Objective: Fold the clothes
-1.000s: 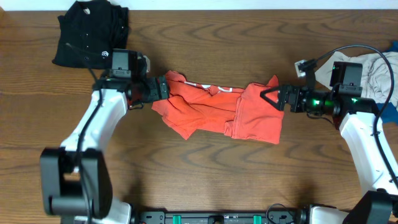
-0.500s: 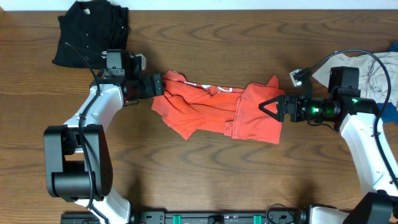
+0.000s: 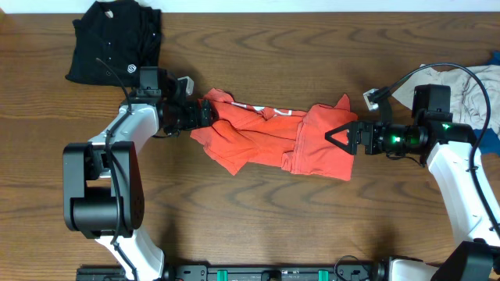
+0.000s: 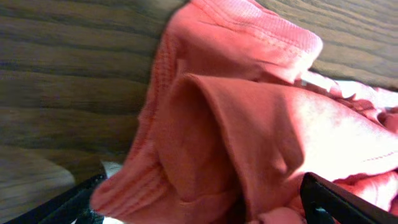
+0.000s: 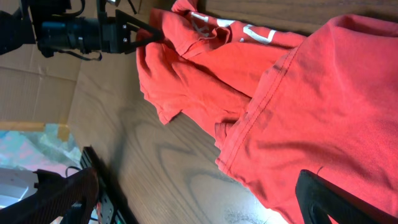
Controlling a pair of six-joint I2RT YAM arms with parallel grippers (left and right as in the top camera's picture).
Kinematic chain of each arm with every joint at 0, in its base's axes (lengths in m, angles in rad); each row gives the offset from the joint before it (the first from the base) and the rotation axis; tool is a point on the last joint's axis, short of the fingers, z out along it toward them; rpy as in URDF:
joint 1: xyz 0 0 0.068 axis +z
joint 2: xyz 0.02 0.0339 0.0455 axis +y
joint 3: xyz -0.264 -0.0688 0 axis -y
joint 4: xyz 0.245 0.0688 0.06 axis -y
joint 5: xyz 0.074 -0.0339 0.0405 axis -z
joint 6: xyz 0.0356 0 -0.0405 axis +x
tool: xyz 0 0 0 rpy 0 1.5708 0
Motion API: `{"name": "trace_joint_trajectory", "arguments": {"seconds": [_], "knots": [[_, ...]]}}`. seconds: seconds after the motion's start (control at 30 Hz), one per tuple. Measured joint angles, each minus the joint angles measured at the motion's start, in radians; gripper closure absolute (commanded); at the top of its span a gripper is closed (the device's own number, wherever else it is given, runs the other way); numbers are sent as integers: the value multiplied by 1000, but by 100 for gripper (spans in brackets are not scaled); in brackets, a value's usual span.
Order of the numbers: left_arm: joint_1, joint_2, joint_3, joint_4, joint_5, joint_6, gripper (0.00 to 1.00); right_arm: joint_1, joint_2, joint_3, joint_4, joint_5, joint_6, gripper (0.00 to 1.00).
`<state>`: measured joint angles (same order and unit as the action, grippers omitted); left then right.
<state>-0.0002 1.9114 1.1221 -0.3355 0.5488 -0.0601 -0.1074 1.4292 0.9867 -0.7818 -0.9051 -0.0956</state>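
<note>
A crumpled red-orange T-shirt [image 3: 273, 139] with white lettering [image 5: 219, 28] lies mid-table. My left gripper [image 3: 205, 115] is at its left end, jaws open. In the left wrist view the gripper [image 4: 199, 210] stands wide, with a bunched, ribbed fold of the shirt [image 4: 249, 124] lying between the fingers [image 4: 348, 202]. My right gripper [image 3: 337, 134] is open at the shirt's right edge. Its wrist view shows the gripper [image 5: 199, 199] over the shirt's edge [image 5: 261, 118], with red fabric under the right finger [image 5: 348, 199].
A black buttoned shirt [image 3: 113, 39] lies folded at the back left corner. Pale grey and blue pieces [image 3: 476, 90] are heaped at the right edge, behind my right arm. The wooden table [image 3: 258, 218] shows bare in front of the T-shirt.
My left gripper lowered toward the shirt's left end as its arm swung. The right gripper dropped a little toward the front and has held still since.
</note>
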Motion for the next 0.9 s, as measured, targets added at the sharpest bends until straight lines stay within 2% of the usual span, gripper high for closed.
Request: {"name": "trace_joint_trajectory", "arguments": {"seconds": [0.17, 0.57, 0.63, 0.73, 0.9], "knots": [[0, 6, 0, -17, 72, 16, 2, 0, 0, 0, 0, 0, -4, 1], [0, 9, 2, -170, 200, 35, 2, 0, 0, 0, 1, 0, -4, 1], [0, 11, 2, -176, 215, 34, 14, 0, 0, 0, 0, 0, -4, 1], [0, 23, 0, -183, 214, 33, 38, 0, 0, 0, 0, 0, -4, 1], [-1, 35, -1, -183, 215, 35, 56, 0, 0, 0, 0, 0, -4, 1]]}}
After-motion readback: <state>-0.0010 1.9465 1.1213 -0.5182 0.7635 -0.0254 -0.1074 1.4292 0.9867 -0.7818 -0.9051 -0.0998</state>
